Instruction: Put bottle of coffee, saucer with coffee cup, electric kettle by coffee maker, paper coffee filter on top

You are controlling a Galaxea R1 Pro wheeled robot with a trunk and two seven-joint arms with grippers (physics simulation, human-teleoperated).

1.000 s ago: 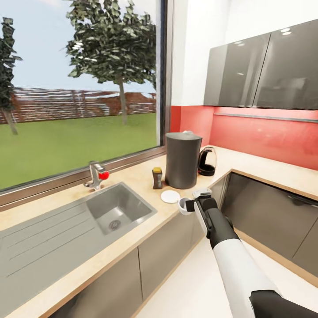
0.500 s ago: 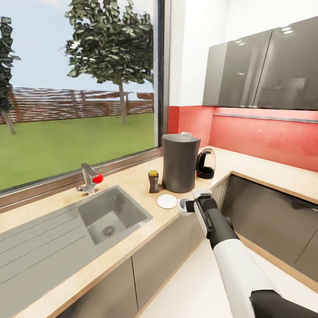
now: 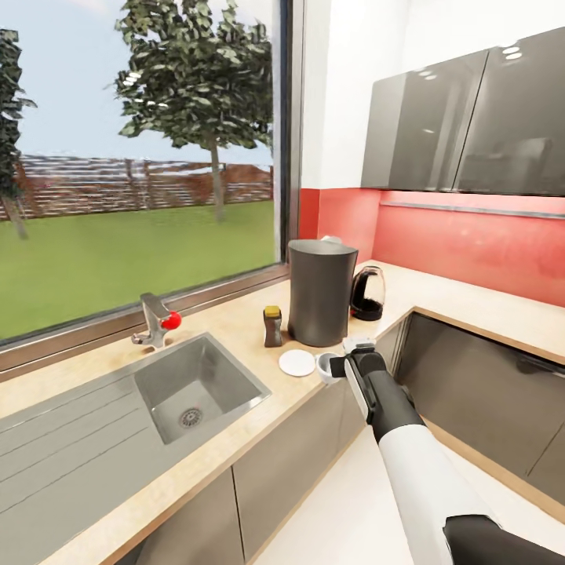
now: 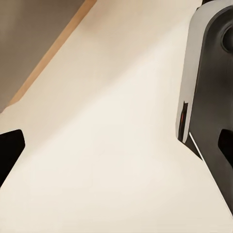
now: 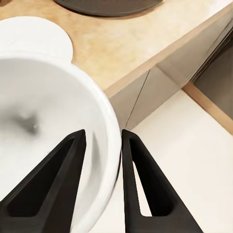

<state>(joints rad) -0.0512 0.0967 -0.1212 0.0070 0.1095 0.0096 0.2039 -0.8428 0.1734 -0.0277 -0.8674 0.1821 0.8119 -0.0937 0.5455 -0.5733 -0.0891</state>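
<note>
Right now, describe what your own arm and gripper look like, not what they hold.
In the head view the right arm has a glossy white forearm shell, a black wrist section and a black joint near the elbow. The right gripper is black with a small white-grey block on top. In the right wrist view its fingers are matte black tapered wedges with hollow triangular cut-outs. No cables or markings are visible.

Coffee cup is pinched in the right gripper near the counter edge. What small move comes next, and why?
Probably ease the right gripper forward and to its left, until the coffee cup sits above the saucer. The cup's rim is clamped between the fingers, and the saucer lies bare on the countertop beside the coffee maker.
</note>
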